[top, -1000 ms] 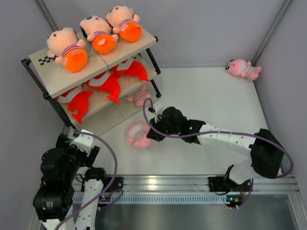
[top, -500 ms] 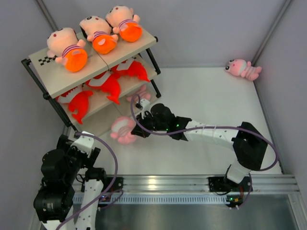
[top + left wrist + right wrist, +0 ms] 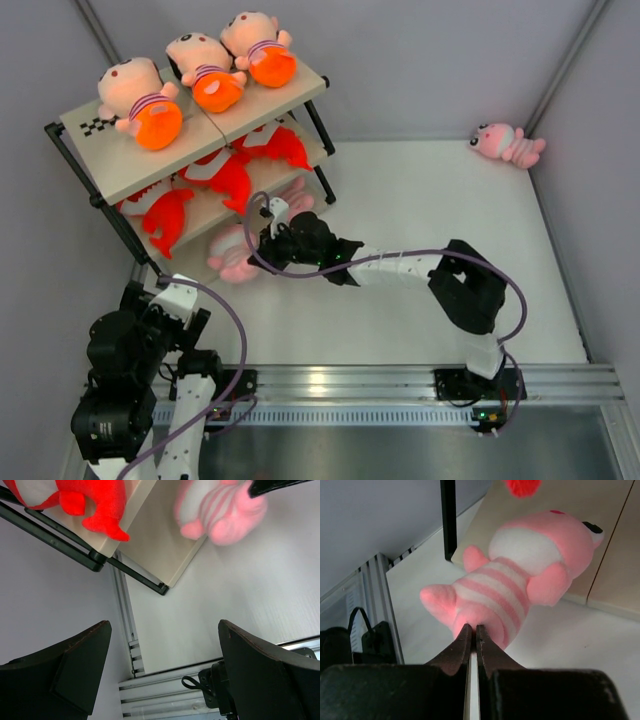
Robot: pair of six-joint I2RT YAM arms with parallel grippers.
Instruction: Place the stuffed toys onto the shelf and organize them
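My right gripper (image 3: 262, 250) (image 3: 472, 628) is shut on a pink striped doll plush (image 3: 233, 258) (image 3: 520, 587) (image 3: 220, 510), pinching its lower end and holding it over the front of the shelf's (image 3: 105, 175) bottom board (image 3: 600, 545). Three red-orange fish plush (image 3: 230, 175) lie on the middle tier. A second pink doll (image 3: 292, 198) lies on the bottom tier at the right. A third pink doll (image 3: 508, 143) lies on the table at the far right corner. My left gripper (image 3: 165, 680) is open and empty, raised at the near left.
Three larger peach dolls with orange bottoms (image 3: 205, 75) fill the top tier. The black shelf leg (image 3: 448, 520) stands just left of the held doll. Grey walls close in the left, back and right sides. An aluminium rail (image 3: 340, 385) runs along the near edge.
My right arm has stretched left and away, carrying the pink doll from the table in front of the shelf onto the bottom board's front. The left arm has not moved.
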